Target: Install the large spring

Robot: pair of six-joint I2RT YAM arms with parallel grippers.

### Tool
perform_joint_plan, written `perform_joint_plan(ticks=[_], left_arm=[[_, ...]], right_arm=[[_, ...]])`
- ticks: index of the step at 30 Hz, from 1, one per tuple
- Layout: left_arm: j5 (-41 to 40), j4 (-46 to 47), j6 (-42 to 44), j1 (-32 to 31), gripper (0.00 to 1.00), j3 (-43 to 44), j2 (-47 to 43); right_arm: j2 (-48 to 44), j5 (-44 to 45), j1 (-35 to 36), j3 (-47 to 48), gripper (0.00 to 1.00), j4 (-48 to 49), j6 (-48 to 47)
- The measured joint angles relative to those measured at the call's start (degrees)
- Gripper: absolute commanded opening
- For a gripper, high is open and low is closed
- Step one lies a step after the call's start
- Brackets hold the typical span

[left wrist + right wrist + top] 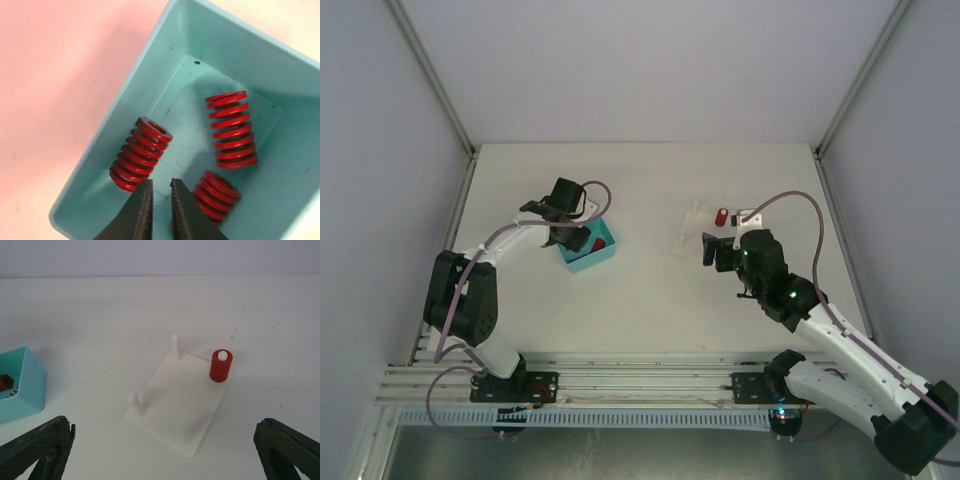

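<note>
Three large red springs lie in a teal bin [150, 65]: one leaning at the left [140, 155], one at the upper right [231, 130], one at the lower right [215, 195]. My left gripper [161, 182] hangs inside the bin between the left and lower-right springs. Its jaws are shut to a narrow slit with nothing between them. The white peg plate [175, 405] carries one red spring [220, 366] on its far right peg. Two bare pegs [175, 346] [135, 402] show clearly. My right gripper [162, 430] is open wide just in front of the plate.
In the top view the bin [588, 262] sits left of centre and the plate [692, 238] right of centre, with bare table between them. White walls with metal posts enclose the table. An aluminium rail [640, 385] runs along the near edge.
</note>
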Motion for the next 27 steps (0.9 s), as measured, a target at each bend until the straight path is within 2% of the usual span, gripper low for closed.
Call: perform_joint_plan(ticks=[6,8,18,23,27], left_arm=[[-0.1,-0.1,-1.0,0.0,0.38,-1.0,0.0],[-0.1,-0.2,-1.4,0.0,0.40,-2.0,0.0],[0.4,-1.8,-2.2,0.0,0.41,-0.3,0.2],[0.8,-3.7,-0.6,0.6,0.39,5.4,5.0],[0.8,-4.3,0.2,1.5,0.40,6.1,9.0]], right_arm=[[0.0,0.2,0.0,0.0,0.99,0.0,0.0],[0.0,0.3,0.0,0.0,0.99,0.0,0.0],[1.6,0.9,0.0,-3.6,0.99,2.3,0.1],[4.3,1.9,0.0,-3.0,0.99,2.6,-0.1],[4.7,3.9,0.0,-2.2,0.99,2.5,-1.0]])
